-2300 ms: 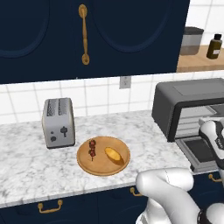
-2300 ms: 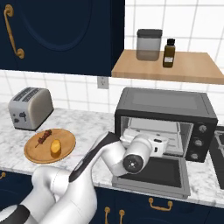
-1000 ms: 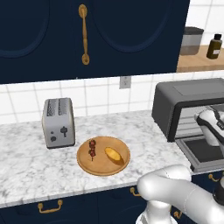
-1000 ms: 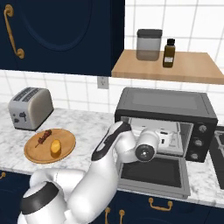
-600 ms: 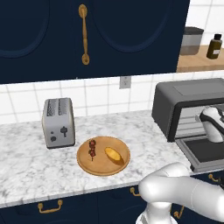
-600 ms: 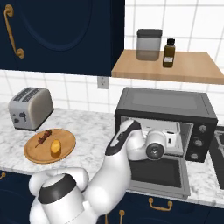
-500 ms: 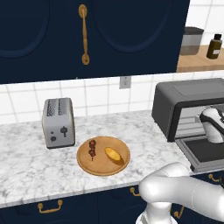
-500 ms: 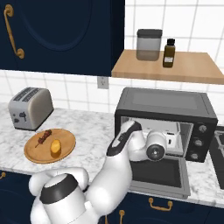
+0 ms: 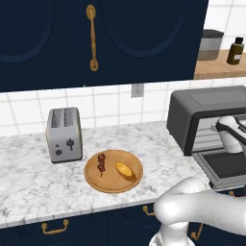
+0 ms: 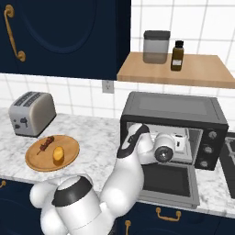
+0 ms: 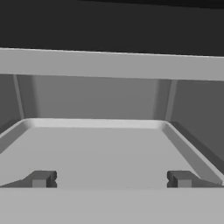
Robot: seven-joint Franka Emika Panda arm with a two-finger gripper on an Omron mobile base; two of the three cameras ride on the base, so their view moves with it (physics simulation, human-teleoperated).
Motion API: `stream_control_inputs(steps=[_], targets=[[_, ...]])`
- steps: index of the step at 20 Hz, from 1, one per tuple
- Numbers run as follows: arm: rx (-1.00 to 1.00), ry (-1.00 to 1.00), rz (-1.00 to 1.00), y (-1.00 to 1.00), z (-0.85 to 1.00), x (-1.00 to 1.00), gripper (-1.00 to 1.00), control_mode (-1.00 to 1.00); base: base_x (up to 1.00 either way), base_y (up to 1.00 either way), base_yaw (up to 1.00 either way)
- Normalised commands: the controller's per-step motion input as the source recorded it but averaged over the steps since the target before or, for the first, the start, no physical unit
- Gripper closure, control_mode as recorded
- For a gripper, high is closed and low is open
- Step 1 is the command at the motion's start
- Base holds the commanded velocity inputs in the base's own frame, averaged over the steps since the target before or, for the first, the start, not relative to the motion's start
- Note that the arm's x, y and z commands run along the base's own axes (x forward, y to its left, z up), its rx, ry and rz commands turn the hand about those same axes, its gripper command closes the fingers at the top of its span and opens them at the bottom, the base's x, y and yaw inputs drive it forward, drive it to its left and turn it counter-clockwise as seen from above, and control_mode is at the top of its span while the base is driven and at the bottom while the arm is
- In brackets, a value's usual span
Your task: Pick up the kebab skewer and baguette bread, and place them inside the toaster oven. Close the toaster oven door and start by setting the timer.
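Toaster oven (image 10: 176,112) on marble counter (image 9: 29,185) — door (image 10: 167,183) down, hand (image 11: 111,179) spread empty inside — navy cabinets (image 9: 57,38) above.

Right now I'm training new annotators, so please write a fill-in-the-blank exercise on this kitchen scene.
1. The skewer and bread lie together on a round wooden ____.
2. The oven door is ____.
3. The gripper, facing the oven's inside, holds ____.
4. The silver ____ stands left of the wooden dish.

Missing words: plate; open; nothing; toaster
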Motion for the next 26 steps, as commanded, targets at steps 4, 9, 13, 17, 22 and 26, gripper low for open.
stream_control_inputs(steps=[4, 9, 13, 17, 22, 26], targets=[[0.0, 0.0, 0.0, 0.0, 0.0, 0.26, -1.0, -1.0, 0.0, 0.0, 0.0], [0.0, 0.0, 0.0, 0.0, 0.0, 0.25, -1.0, -1.0, 0.0, 0.0, 0.0], [0.0, 0.0, 0.0, 0.0, 0.0, 0.15, -1.0, -1.0, 0.0, 0.0, 0.0], [0.0, 0.0, 0.0, 0.0, 0.0, 0.08, -1.0, -1.0, 0.0, 0.0, 0.0], [0.0, 0.0, 0.0, 0.0, -0.01, 0.07, -1.0, -1.0, 0.0, 0.0, 0.0], [0.0, 0.03, 0.0, 0.0, -0.08, 0.02, -1.0, -1.0, 0.0, 0.0, 0.0]])
